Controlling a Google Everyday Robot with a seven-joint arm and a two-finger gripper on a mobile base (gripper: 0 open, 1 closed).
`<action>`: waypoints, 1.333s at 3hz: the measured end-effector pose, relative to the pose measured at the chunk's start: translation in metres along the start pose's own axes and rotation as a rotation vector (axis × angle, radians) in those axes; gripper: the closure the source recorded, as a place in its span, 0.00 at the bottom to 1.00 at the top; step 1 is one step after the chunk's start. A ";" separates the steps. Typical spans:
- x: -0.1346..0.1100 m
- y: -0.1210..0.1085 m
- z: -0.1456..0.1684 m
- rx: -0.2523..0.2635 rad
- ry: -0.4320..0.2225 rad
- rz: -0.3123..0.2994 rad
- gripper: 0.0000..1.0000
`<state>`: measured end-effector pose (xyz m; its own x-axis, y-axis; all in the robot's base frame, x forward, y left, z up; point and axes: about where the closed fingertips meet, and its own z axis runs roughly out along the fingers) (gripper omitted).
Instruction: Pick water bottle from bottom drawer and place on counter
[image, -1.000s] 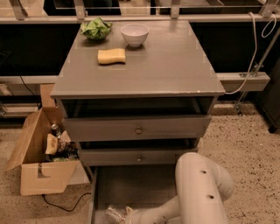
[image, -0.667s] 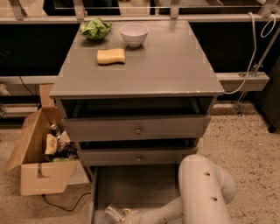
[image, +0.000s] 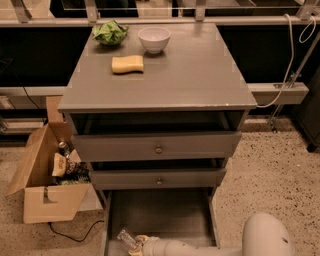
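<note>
Slippage looms — pale gripper (image: 141, 245), now shut, meets the small clear ribbed plastic water bottle (image: 126, 238) in the shallow grey bottom drawer (image: 165, 215), where crinkly plastic may skid.

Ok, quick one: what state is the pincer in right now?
Pincer: down in the bottom drawer, right by the water bottle; shut on it.
</note>
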<state>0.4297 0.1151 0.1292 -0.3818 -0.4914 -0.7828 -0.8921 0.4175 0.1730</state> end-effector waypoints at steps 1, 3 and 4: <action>-0.002 0.002 -0.001 -0.004 -0.011 -0.003 1.00; -0.068 0.006 -0.061 -0.020 -0.069 -0.213 1.00; -0.097 -0.001 -0.088 -0.033 -0.071 -0.297 1.00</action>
<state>0.4463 0.0957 0.2576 -0.0864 -0.5329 -0.8418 -0.9699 0.2379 -0.0510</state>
